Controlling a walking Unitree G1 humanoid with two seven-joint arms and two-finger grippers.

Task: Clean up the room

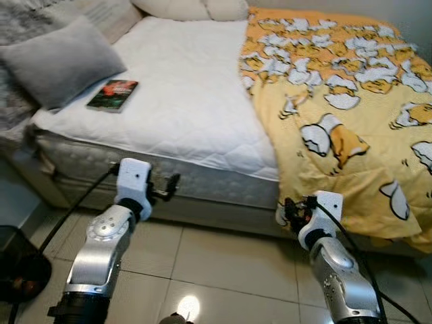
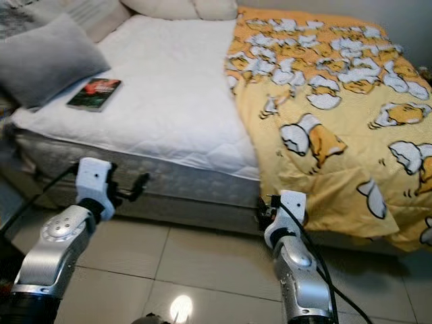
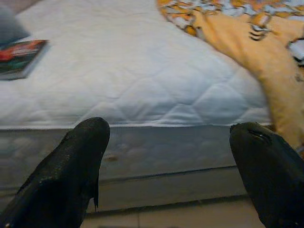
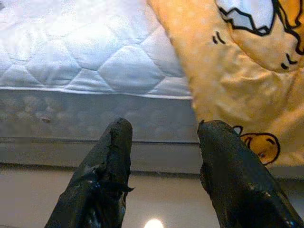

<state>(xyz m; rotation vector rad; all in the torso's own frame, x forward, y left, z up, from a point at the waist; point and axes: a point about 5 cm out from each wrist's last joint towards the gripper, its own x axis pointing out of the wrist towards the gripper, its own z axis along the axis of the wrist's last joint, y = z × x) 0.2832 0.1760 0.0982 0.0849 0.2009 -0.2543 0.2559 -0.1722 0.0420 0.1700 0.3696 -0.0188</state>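
A bed with a bare white mattress (image 1: 189, 101) stands before me. A yellow blanket (image 1: 351, 101) printed with white and orange figures covers its right half and hangs over the near side. A dark book (image 1: 113, 94) with a red cover lies near the mattress's left edge. My left gripper (image 1: 169, 185) is held low in front of the mattress side, open and empty, its fingers (image 3: 76, 166) wide apart. My right gripper (image 1: 291, 209) is open and empty too, close to the blanket's hanging edge (image 4: 237, 95).
A grey pillow (image 1: 61, 61) lies at the bed's left, with cream pillows (image 1: 196, 8) at the head. A dark round object (image 1: 20, 266) sits on the floor at far left. Light tiled floor (image 1: 216, 263) runs along the bed.
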